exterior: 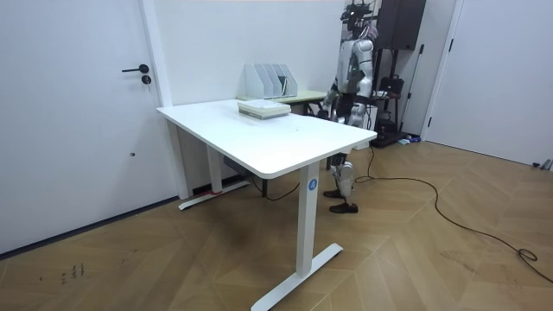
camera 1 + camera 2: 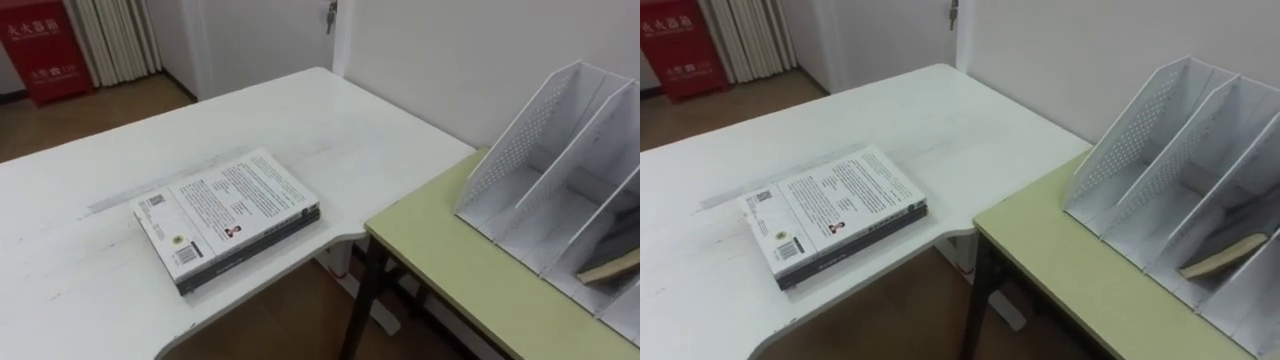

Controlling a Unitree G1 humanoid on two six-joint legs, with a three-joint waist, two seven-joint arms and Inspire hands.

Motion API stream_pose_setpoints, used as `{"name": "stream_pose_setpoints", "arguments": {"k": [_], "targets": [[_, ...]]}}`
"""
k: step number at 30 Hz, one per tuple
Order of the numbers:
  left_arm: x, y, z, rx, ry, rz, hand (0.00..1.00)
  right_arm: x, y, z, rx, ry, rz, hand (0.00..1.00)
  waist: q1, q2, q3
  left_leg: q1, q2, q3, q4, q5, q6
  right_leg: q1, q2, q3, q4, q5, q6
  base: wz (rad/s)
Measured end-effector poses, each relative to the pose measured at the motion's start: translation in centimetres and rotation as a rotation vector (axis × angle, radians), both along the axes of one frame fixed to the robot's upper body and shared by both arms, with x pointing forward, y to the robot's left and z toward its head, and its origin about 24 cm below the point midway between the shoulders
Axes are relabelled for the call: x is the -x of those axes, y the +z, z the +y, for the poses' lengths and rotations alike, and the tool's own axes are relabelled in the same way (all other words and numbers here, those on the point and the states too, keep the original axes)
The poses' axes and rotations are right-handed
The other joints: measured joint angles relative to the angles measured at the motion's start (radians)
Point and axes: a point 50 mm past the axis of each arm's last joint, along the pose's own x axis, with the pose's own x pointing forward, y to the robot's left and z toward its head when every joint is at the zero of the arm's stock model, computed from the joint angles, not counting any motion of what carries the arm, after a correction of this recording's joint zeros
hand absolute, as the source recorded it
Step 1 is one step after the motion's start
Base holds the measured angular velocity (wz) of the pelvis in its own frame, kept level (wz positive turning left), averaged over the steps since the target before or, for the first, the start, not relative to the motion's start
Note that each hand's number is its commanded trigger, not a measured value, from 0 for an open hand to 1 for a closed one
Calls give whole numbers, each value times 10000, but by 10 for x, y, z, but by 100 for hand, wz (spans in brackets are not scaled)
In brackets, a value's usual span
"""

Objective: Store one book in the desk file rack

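Note:
Two stacked books [image 2: 228,216] [image 2: 834,213] lie flat on the white desk [image 2: 150,150], near its front edge; the top one shows a white back cover with print. The white perforated file rack [image 2: 560,190] [image 2: 1180,190] stands on the green-topped side table [image 2: 450,260] at the right. One book [image 2: 610,266] [image 2: 1220,257] leans inside one of the rack's compartments. In the room view I stand behind the white desk [image 1: 276,138], beside the rack [image 1: 268,81] and the stacked books [image 1: 263,108].
The white desk and the green table meet edge to edge. A wall runs behind both. A red cabinet [image 2: 45,50] and a curtain stand at the far left. A door [image 1: 78,112] is at the room view's left.

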Motion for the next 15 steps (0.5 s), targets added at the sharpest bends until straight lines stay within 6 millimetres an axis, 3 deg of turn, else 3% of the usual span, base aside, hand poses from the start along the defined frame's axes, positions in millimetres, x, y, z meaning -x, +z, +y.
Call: {"name": "stream_pose_setpoints", "arguments": {"k": [7, 15], "targets": [[12, -4, -8, -21, 295, 275, 0, 32, -8, 0, 611, -2845, 255, 0, -299, 238, -9, 96, -103, 20, -46, 2, 2, 143, -18, 9, -142, -46, 60, 2], [13, -3, -8, -212, 5, 206, 0, 37, -11, 7, 1216, -3458, 200, 0, -554, 211, -9, 199, -105, 152, -51, 3, 3, 154, -76, 46, -141, -107, 96, 0]]}}
